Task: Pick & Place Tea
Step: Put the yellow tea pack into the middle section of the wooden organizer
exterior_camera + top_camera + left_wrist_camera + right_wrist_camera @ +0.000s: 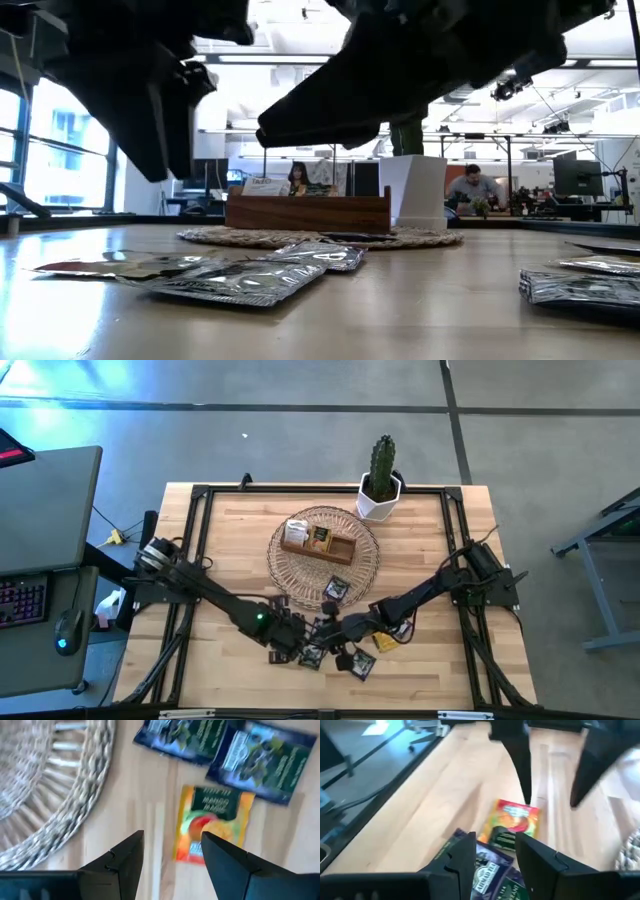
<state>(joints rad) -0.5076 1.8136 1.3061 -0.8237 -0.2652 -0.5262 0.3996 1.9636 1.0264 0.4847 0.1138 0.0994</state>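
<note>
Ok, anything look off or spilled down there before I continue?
Nothing damaged. The tea packets lie scattered on the table's near edge, one on the wicker basket. Both the left gripper and right gripper are open above them.

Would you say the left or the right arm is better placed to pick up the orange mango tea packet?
Probably the left: the left gripper hangs open with the orange mango packet just ahead. The right gripper, also open, has dark blue packets nearest.

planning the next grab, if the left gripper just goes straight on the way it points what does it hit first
Most likely the orange packet: it lies on the table just ahead of the open left gripper, slightly toward one finger. The dark packets lie beyond. Depth is unclear.
</note>
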